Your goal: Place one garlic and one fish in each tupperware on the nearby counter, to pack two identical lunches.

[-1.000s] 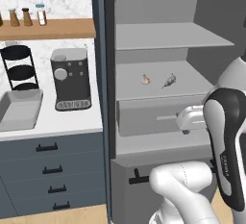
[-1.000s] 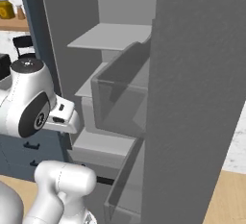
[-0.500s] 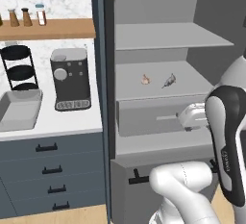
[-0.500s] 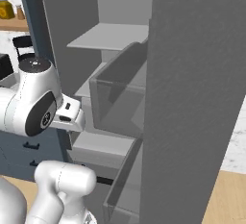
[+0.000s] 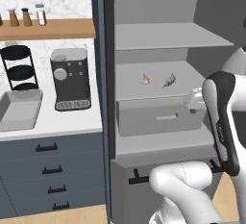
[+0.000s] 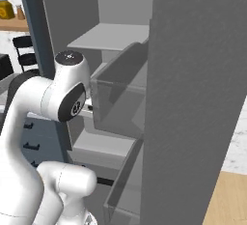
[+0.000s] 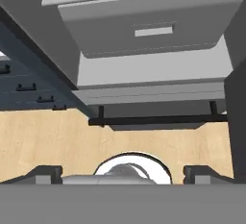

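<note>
Left base view: a garlic (image 5: 145,79) and a fish (image 5: 169,80) are seen at centre frame on a fridge shelf (image 5: 158,86), near each other but apart. One tupperware (image 5: 19,110) is seen at left on the counter (image 5: 72,119). The gripper (image 7: 123,170) is spread wide and empty. The reach for the garlic seems under way; lifting toward the shelf is called for next

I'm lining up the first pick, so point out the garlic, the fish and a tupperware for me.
garlic (image 5: 145,79), left base view, middle of the bulb on the fridge shelf.
fish (image 5: 169,80), left base view, middle of its body, right of the garlic.
tupperware (image 5: 19,122), left base view, its near rim on the counter.
</note>
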